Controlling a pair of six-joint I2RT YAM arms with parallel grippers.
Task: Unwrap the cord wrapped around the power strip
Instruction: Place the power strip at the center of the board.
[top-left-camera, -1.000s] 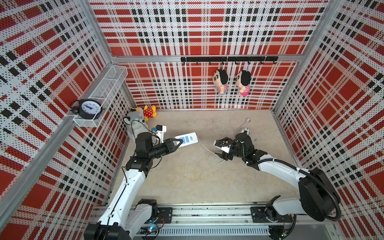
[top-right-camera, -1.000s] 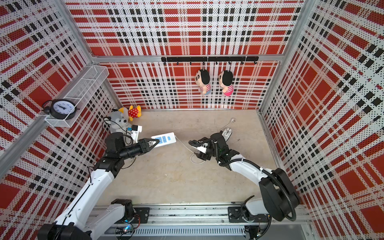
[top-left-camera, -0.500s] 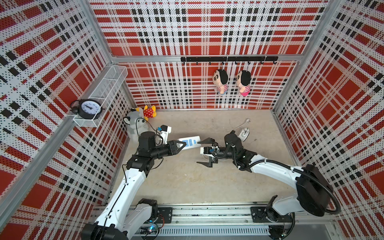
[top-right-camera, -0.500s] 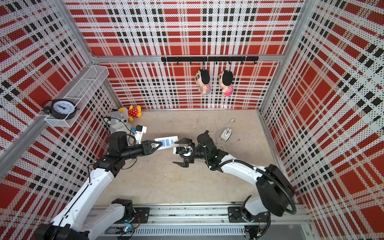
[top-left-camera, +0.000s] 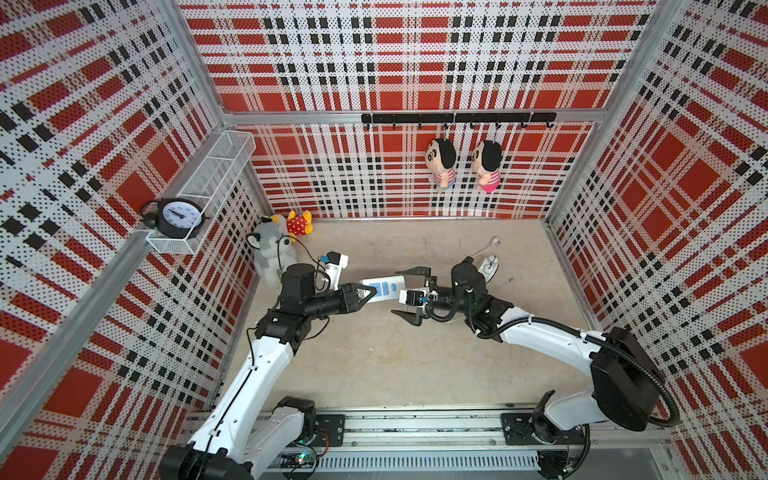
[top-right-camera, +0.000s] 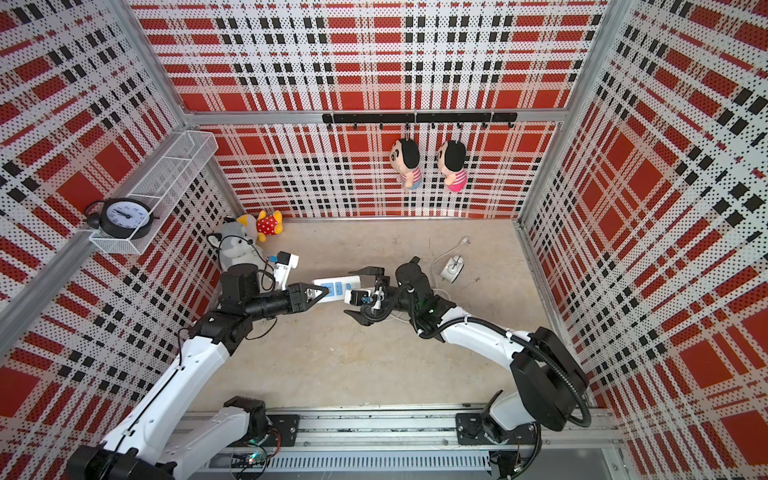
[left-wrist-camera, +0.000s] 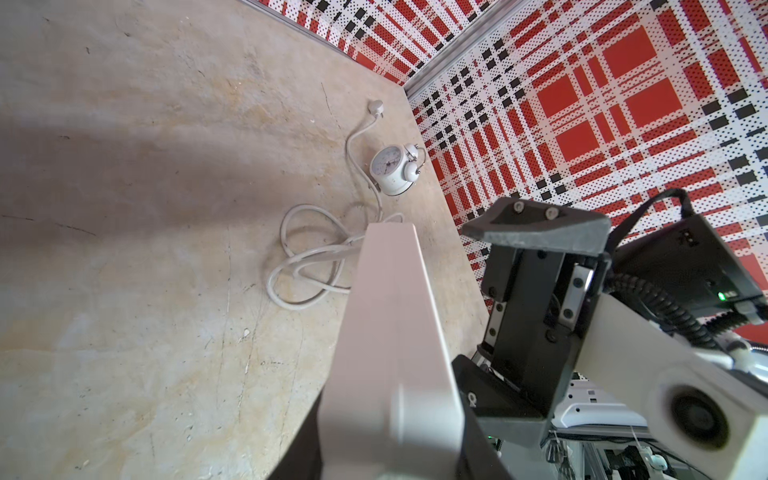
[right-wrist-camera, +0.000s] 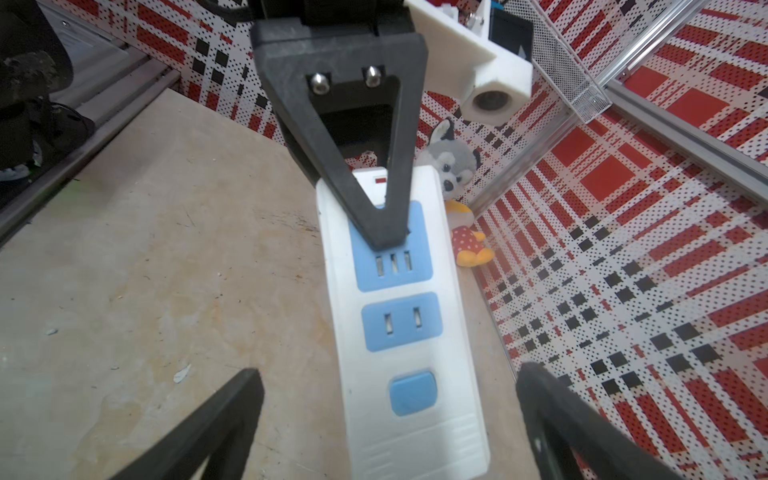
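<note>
The left jaws are clamped on one end of the power strip (right-wrist-camera: 409, 332), one finger pressed flat on the blue socket panel nearest that end, holding the bar clear of the tabletop (top-left-camera: 374, 365). The right jaws stand wide, one finger to each side of the strip's free end and touching nothing. The cord (left-wrist-camera: 299, 266) leaves that far end and lies in loose loops on the tabletop below, running past a small white clock (left-wrist-camera: 392, 172) to its plug (left-wrist-camera: 376, 109) near the back wall. The faces in view carry no turns, though the underside is hidden, so a last turn may remain. The step looks like the right jaws taking the free end. To do it well, they should close squarely on the plain white sides, close to where the cord exits, while the left grip keeps the bar level, and any pull on the cord should lead away from the clock. No brand or lettering is readable on the strip; only a small red mark shows near the held end.
</note>
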